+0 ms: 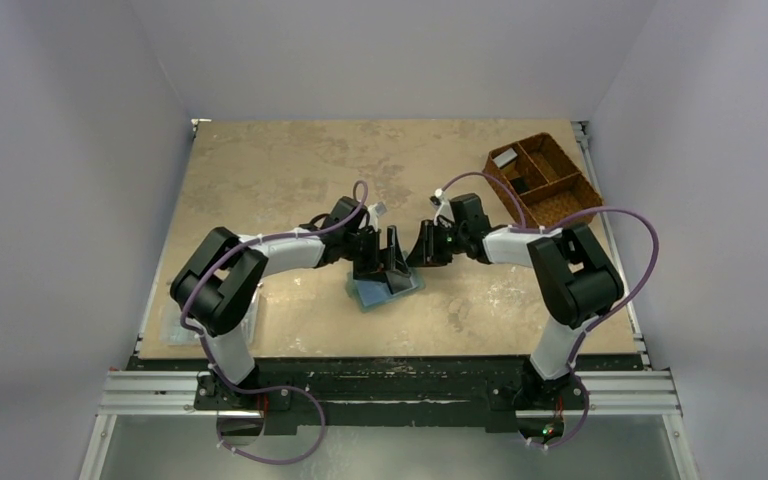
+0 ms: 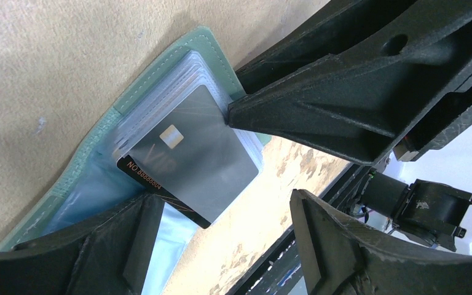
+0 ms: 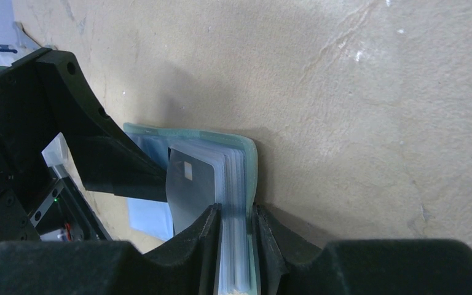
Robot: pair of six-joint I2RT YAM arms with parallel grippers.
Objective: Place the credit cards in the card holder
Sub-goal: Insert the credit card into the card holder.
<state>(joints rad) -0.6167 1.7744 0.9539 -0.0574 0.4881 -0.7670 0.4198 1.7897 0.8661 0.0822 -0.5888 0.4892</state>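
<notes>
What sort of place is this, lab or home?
Likely a robot lab cell: plain white walls around a tan tabletop, silver aluminium rail frame at its near edge, brown woven divided basket.

- the black card [image 2: 150, 183] has orange print along its exposed edge. It's tilted in the left wrist view and reads roughly "NO 8888888"; the rest is tucked under another card
- the grey card [image 2: 203, 160] on top has faint lettering, maybe "VIP", honestly hard to tell
- nothing legible in the top or right wrist views

Soft, even overhead light — faint shadows on the table [image 1: 290, 160]; dull sheen on the grey card [image 2: 203, 153].
</notes>
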